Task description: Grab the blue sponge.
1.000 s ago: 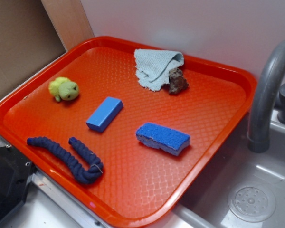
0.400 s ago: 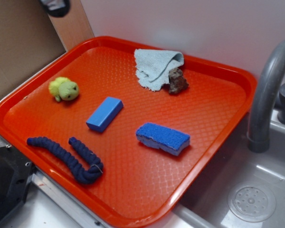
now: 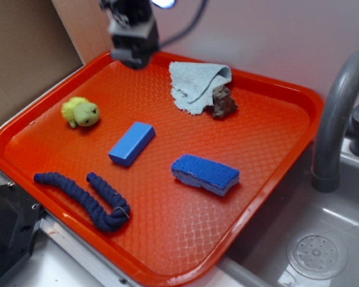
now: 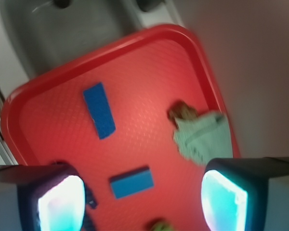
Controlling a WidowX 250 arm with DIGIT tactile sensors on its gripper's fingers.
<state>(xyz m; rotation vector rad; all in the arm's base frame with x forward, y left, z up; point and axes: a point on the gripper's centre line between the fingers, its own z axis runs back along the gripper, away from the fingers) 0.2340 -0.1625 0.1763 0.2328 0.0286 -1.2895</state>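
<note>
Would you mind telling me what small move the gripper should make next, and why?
Probably travel across the tray toward the blue sponge. The gripper hangs open above the far edge, beside the cloth, far from the sponge, which lies unobstructed.

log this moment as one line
phase: approach | gripper: open, empty, above tray far edge | sponge: untouched, flat on tray | contact: none

The gripper (image 3: 133, 58) hangs at the top of the exterior view, blurred, dark and boxy, with a cable looping off to its right. In the wrist view its two fingers (image 4: 61, 206) stand wide apart at the lower corners, pads glowing cyan, nothing held between them.
</note>
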